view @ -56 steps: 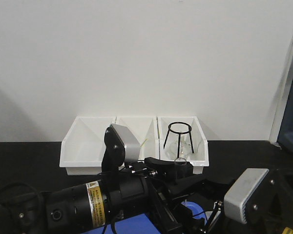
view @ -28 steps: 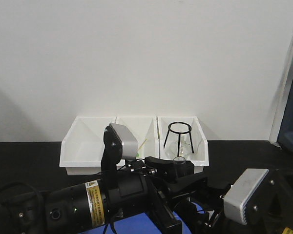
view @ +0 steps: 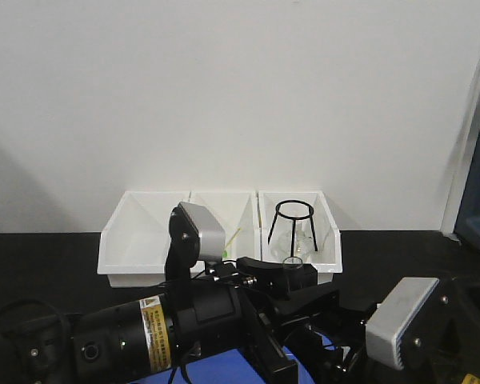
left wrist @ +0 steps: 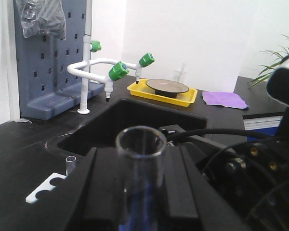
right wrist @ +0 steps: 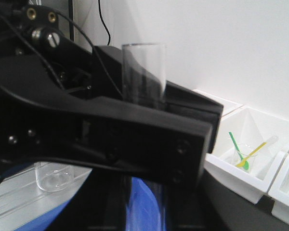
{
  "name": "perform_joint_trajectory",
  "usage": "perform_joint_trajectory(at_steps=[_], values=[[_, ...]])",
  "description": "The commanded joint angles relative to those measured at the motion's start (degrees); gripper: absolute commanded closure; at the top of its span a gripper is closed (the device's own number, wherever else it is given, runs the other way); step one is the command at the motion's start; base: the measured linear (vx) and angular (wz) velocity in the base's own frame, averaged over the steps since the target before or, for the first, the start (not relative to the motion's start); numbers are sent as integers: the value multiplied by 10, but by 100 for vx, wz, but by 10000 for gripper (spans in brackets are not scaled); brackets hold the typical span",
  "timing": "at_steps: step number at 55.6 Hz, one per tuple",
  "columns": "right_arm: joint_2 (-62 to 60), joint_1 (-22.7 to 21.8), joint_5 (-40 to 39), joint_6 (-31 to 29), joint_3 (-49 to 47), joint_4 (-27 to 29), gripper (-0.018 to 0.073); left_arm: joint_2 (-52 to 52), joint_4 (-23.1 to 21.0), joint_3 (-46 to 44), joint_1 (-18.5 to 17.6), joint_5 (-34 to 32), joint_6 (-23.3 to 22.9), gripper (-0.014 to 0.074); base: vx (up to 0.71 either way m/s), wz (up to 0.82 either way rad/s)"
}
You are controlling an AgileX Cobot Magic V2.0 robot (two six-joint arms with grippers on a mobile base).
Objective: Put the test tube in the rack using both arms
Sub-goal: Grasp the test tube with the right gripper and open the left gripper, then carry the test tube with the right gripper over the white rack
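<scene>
Only the left wrist view shows the white rack [left wrist: 42,188], lying on the black tabletop [left wrist: 19,154] at near left. The test tube [left wrist: 140,144], clear with an open rim, stands upright clamped in the left gripper's [left wrist: 140,169] jaws, apart from the rack. The right gripper's [view: 342,340] jaws are narrow.

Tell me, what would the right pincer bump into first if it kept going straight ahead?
Probably the left pincer's black fingers, right in the middle of the right wrist view. The test tube is already between the right pincer's own fingers.
</scene>
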Motion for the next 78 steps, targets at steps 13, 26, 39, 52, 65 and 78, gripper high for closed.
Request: perform_joint_trajectory(at_steps=[13, 26, 39, 52, 65, 78], values=[[-9, -2, -34, -3, -19, 15, 572, -22, -25, -20, -3, -29, -3, 259, 0, 0], [-9, -3, -33, -3, -19, 15, 572, -37, -26, -20, -2, 4, 3, 71, 0, 0], [-9, -3, -34, -4, -18, 51, 570, -125, -26, -20, -2, 155, 42, 92, 0, 0], [-9, -3, -37, -152, -16, 241, 568, -222, 18, -18, -2, 435, 41, 469, 0, 0], [-40, -4, -244, -341, 80, 501, 568, -294, 33, 34, -2, 573, 41, 604, 0, 0], [-69, -119, -245, -309, 130, 496, 568, -326, 34, 83, -2, 573, 36, 604, 0, 0]])
